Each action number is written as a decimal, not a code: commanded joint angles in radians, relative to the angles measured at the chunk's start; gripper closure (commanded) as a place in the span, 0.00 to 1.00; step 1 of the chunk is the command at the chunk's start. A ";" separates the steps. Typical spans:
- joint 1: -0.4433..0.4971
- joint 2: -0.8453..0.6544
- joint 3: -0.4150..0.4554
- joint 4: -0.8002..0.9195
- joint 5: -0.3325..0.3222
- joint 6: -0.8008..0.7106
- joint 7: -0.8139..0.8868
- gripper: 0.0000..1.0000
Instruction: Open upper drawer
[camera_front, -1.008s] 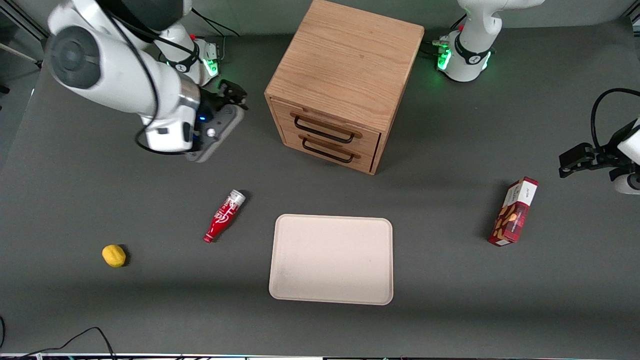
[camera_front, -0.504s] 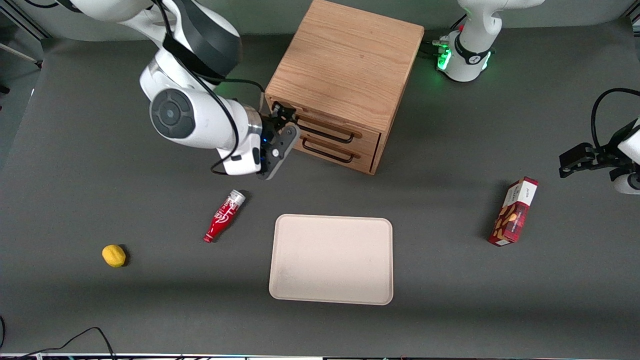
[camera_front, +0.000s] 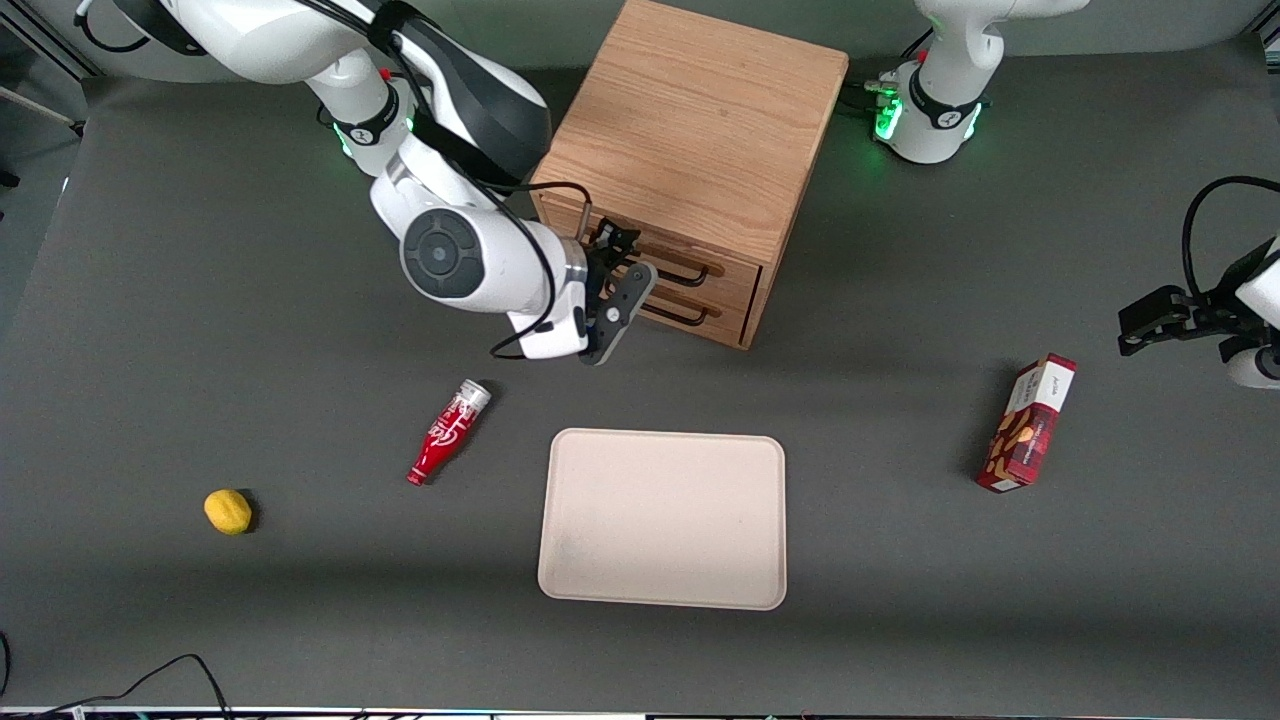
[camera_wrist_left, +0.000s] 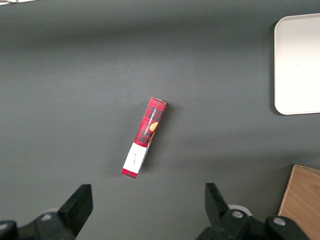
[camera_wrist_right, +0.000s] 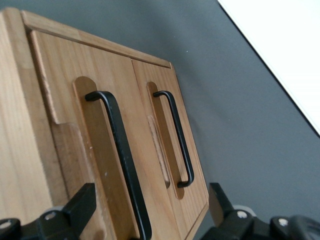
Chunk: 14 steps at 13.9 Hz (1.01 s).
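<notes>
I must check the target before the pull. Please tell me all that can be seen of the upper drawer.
The upper drawer is the top one of two in the oak cabinet. Its front is light wood, wide and shallow, with a black wire bar handle over a rounded recess. It looks shut, level with the lower drawer. The hand is open in front of the handle, not gripping it.

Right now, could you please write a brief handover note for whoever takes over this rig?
Gripper: jaws open, empty, in front of the cabinet at the upper drawer, its black handle not yet between the fingers.
Both drawers look shut; the lower drawer is untouched.
Under way: approach and alignment.
Left: close on the upper handle and pull the drawer out toward the tray.
</notes>
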 joint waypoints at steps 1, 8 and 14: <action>0.001 -0.002 0.023 -0.041 -0.039 0.053 0.034 0.00; 0.008 0.022 0.037 -0.076 -0.082 0.113 0.073 0.00; 0.013 0.035 0.046 -0.087 -0.091 0.136 0.076 0.00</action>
